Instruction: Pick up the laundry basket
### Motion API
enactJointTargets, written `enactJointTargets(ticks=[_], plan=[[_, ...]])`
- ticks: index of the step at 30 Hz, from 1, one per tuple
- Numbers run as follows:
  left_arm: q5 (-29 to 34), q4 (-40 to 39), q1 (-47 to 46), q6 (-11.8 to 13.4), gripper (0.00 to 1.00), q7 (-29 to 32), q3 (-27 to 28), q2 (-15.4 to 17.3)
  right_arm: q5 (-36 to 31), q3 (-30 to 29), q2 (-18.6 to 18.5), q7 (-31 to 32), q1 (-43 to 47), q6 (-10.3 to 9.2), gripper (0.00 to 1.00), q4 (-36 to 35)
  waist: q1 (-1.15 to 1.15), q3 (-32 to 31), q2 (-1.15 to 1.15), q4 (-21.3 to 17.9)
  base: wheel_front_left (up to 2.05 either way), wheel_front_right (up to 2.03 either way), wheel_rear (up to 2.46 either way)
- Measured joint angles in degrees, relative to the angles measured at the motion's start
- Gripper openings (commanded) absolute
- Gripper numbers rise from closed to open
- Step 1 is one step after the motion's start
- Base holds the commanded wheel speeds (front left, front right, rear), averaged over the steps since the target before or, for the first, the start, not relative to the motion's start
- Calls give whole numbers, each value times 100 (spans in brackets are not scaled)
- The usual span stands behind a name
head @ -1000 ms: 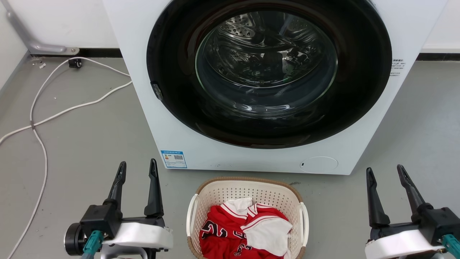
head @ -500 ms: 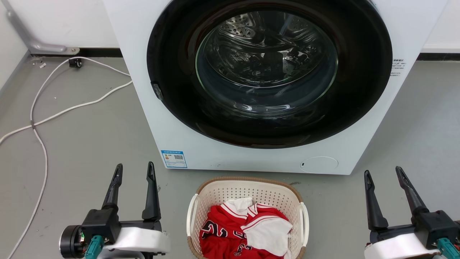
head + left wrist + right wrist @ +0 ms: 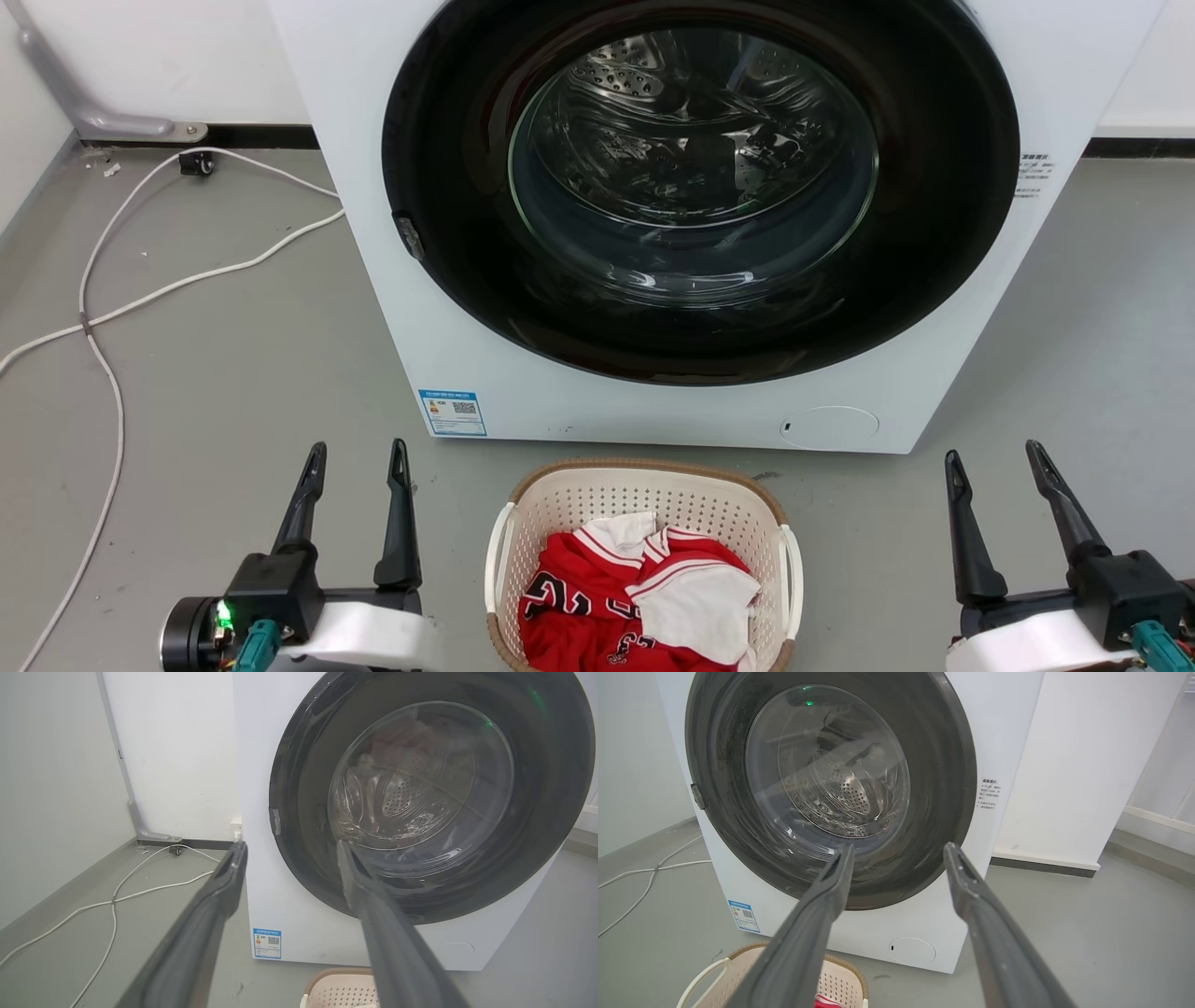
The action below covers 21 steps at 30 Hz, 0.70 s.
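The laundry basket (image 3: 597, 495), cream-white and perforated with a brown woven-look rim and white side handles, stands on the grey floor in front of the washing machine. Red and white clothes (image 3: 644, 597) lie inside it. My left gripper (image 3: 358, 453) is open to the basket's left, apart from it, fingers pointing toward the machine. To the basket's right, my right gripper (image 3: 992, 455) is open too, also clear of it. A corner of the basket (image 3: 341, 991) shows at the bottom of the left wrist view, and its rim and one handle (image 3: 703, 975) in the right wrist view.
A white front-loading washing machine (image 3: 934, 392) with a shut dark round glass door (image 3: 695, 187) stands just behind the basket. White cables (image 3: 103, 308) trail over the floor at the left. A white wall and a grey pipe bracket (image 3: 103, 121) lie beyond.
Both grippers have slid back toward the bottom of the head view, the left one more. A green light now glows on the left wrist. The basket has stayed put.
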Motion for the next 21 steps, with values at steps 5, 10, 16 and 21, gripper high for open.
enactJointTargets(ticks=[5, 10, 16, 21], plan=[[30, 35, 21, 3, 100, 0, -9, 0, -4, -2, 0, 0, 40, 0, 100, 44, 0, 3, 0, -1, 0, 0, 0], [29, 42, 23, 22, 100, 0, -15, 0, -3, -13, 0, 0, 53, 0, 100, 68, 0, 10, 0, -5, 0, 0, 0], [54, 56, 23, 22, 100, 0, -27, 0, 11, -25, -1, 0, 53, 0, 100, 71, 0, 21, 0, 7, 0, 0, 0], [46, 52, 23, 41, 100, 0, -22, 0, 21, -26, -1, 0, 53, 0, 100, 71, 0, 47, 0, 8, 0, 0, 0]])
